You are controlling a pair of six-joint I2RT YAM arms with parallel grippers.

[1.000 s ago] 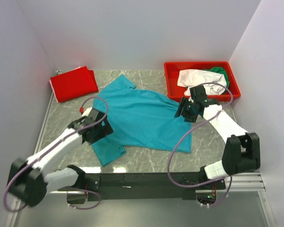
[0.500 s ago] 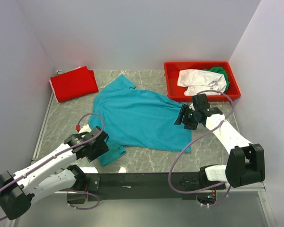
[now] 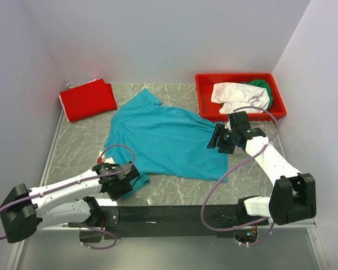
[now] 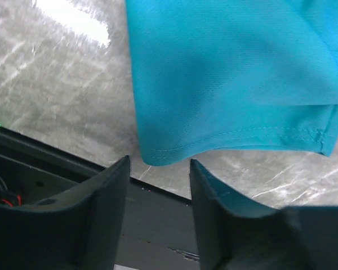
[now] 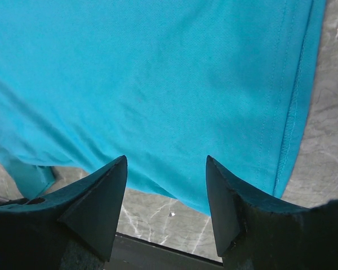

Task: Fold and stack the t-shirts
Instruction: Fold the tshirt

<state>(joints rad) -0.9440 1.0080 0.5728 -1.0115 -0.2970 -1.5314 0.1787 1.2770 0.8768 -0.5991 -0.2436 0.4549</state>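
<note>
A teal t-shirt (image 3: 166, 140) lies spread flat mid-table. My left gripper (image 3: 125, 179) is low at its near left sleeve (image 4: 225, 84), jaws open but partly narrowed, and the sleeve's hem corner lies just past the fingertips (image 4: 115, 180). My right gripper (image 3: 217, 138) hovers open over the shirt's right side; teal cloth (image 5: 158, 73) fills the view beyond its fingers, with nothing between them. A folded red t-shirt (image 3: 88, 100) rests at the back left. A white t-shirt (image 3: 239, 95) and a green one (image 3: 263, 85) sit bunched in the bin.
A rigid red plastic bin (image 3: 202, 95) stands at the back right corner. White walls close in the marble table (image 3: 73, 146) on three sides. A black mounting rail (image 3: 169, 212) runs along the near edge, right behind the left gripper (image 4: 159, 169).
My left arm pulled back toward the near edge to the sleeve's corner, and its jaws narrowed. My right gripper shifted slightly nearer along the shirt's right side, still open.
</note>
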